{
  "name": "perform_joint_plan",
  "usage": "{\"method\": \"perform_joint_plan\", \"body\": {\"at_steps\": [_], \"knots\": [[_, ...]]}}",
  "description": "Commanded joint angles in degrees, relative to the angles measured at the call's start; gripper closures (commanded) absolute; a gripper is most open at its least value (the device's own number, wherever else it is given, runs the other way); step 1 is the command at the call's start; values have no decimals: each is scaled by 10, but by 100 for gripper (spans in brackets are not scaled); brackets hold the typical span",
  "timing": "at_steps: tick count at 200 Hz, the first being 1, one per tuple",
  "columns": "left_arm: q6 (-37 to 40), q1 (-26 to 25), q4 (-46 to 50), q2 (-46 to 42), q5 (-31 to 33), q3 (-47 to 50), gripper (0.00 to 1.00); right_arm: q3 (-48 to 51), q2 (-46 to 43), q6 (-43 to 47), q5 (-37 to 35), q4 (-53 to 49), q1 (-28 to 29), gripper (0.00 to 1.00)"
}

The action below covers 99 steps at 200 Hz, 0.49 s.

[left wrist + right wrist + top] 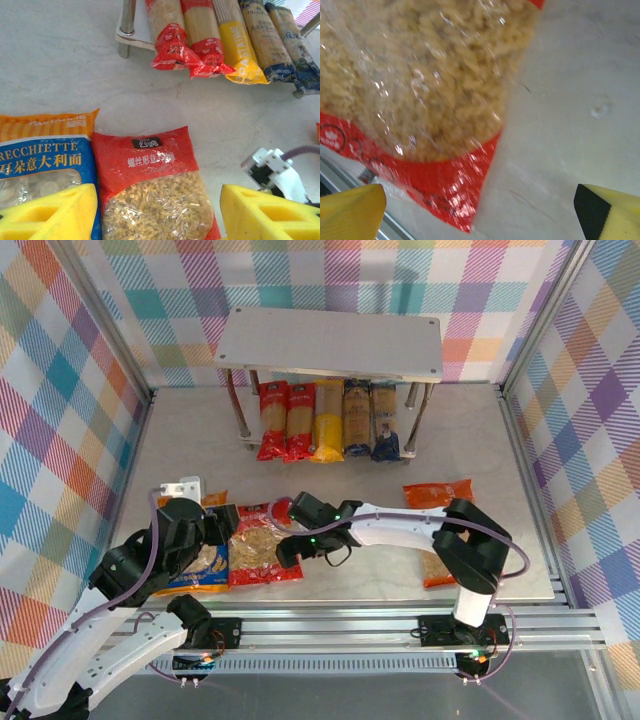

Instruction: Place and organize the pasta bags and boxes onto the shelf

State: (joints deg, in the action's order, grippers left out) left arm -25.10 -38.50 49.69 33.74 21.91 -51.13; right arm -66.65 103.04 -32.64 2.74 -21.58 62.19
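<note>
Both left hand [159, 211] and right hand [480, 214] gape apart near the clear-windowed red bag [150, 185].

**What you can't fully see**

From above, the far ends of the five spaghetti packs [328, 420] are hidden from you under the shelf [330, 340] top board. The right arm [400, 528] crosses the middle of the orange bag [437, 494], and the left arm [150, 560] covers the upper part of the blue-and-orange bag [208, 562]. Your right wrist view shows the red bag [430, 90] blurred, cut off at the top and left edges, its print unreadable. In your left wrist view, the bottom edge crops both near bags.
</note>
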Motion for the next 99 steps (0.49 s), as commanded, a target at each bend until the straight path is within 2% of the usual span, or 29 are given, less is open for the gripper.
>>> {"method": "perform_joint_plan", "body": {"at_steps": [1, 67, 78, 99], "knots": [[-1, -7, 19, -10, 14, -12, 35, -41, 35, -14, 27, 38, 4, 3], [5, -7, 27, -28, 22, -6, 35, -110, 120, -36, 15, 2, 5, 7], [5, -7, 28, -29, 23, -6, 35, -112, 127, -37, 16, -2, 5, 13], [6, -7, 29, -28, 23, -4, 35, -110, 129, -38, 17, -5, 5, 35]]}}
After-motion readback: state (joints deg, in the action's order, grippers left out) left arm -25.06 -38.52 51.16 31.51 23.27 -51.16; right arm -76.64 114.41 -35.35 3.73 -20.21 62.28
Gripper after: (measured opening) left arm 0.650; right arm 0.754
